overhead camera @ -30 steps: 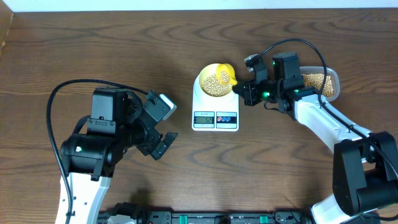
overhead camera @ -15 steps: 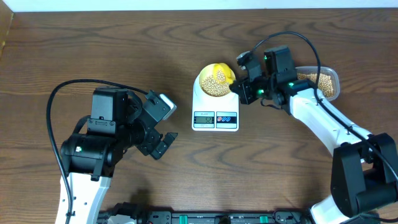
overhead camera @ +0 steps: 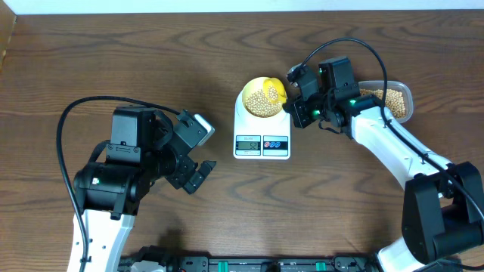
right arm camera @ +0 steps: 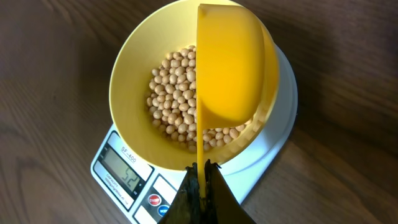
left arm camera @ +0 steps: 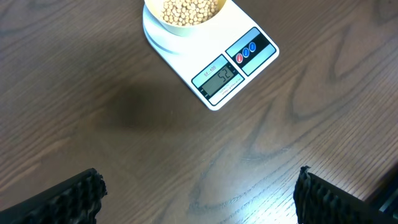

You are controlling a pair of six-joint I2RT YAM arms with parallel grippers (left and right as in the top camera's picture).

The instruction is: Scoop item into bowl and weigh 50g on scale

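beans [right arm camera: 177, 99]: loose heap in the bowl; more of them in the clear tub [overhead camera: 394, 97] right of the scale, partly behind the right arm.
bowl [right arm camera: 132, 67]: pale yellow, seated square on the round platform of the scale.
scale [left arm camera: 186, 59]: white, flat on the table [left arm camera: 93, 124]; digits look like 52 from the left wrist view, too small to swear to.
spoon [right arm camera: 230, 68]: yellow, tipped on edge over the right half of the bowl, beans visible in it.
right pincer [right arm camera: 202, 182]: clamped tight on the end of the thin spoon handle, no gap showing between the fingers.
left pincer [left arm camera: 196, 199]: spread wide, nothing in it, above bare wood in front of the scale and apart from it.
feel of the beans: light, hard, smooth and round; apt to roll, bounce and scatter; too small to pinch 1 at a time, so best carried by the spoon.
feel of the bowl: probably light and thin, easy to nudge off centre; any touch likely to disturb the reading; rim the only sensible hold.
feel of the spoon: stiff but narrow in the handle, prone to twist; firm hold near the handle end suits it.
stage: judged close to 50 g, maybe slightly over; a few beans out may be called for.
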